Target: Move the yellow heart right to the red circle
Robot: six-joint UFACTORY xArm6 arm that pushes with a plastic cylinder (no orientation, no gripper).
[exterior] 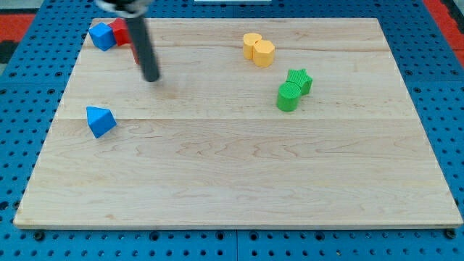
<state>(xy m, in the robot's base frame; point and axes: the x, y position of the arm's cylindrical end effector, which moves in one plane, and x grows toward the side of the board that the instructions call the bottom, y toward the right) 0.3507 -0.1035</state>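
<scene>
Two yellow blocks touch each other near the view's top, right of centre: one (251, 43) further up and left, one (264, 54) lower right. I cannot tell which is the heart. A red block (120, 31) sits at the top left beside a blue block (102, 36). A sliver of red (135, 55) shows just behind my rod; its shape is hidden. My tip (151, 79) is moving over the board below and right of the red block, far to the left of the yellow pair and touching no block.
A green star (300, 79) and a green cylinder (288, 96) sit together at the right, below the yellow blocks. A blue triangular block (100, 120) lies at the left. The wooden board (239, 181) ends in blue pegboard all round.
</scene>
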